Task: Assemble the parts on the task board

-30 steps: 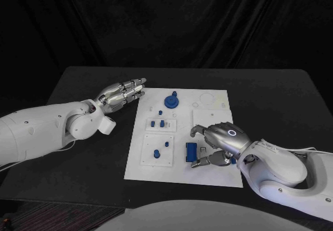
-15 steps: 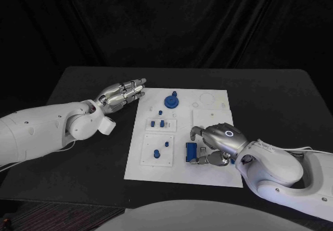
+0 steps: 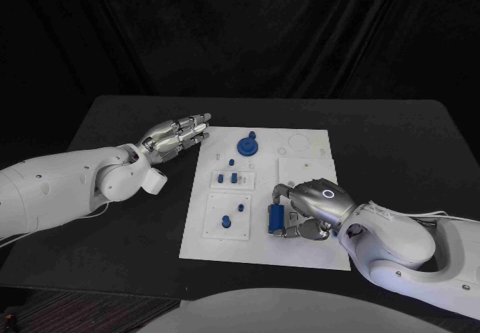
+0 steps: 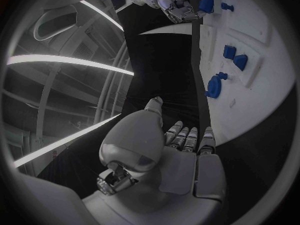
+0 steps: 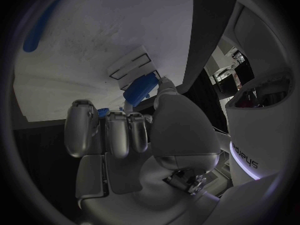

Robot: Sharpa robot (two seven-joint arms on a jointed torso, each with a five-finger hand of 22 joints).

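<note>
The white task board (image 3: 258,251) lies mid-table. A long blue block (image 3: 274,218) lies flat near its front right. My right hand (image 3: 312,208) hovers right against it, fingers curled around both ends. In the right wrist view the thumb tip touches the blue block (image 5: 140,91), while the fingers (image 5: 115,130) curl beside it; a firm hold is not visible. My left hand (image 3: 178,134) hovers above the table at the board's far left corner, fingers straight and together, holding nothing. A round blue part (image 3: 247,146) sits at the board's far side, also seen as the round blue part (image 4: 214,85).
Small blue pegs (image 3: 227,178) stand in a raised white sub-plate, and two more pegs (image 3: 226,222) in the square sub-plate (image 3: 212,232) nearer me. Another blank sub-plate (image 3: 305,168) lies just beyond my right hand. Black table (image 3: 400,139) surrounds the board.
My right hand has barely moved and is still against the blue block. The left hand and the other parts have stayed put.
</note>
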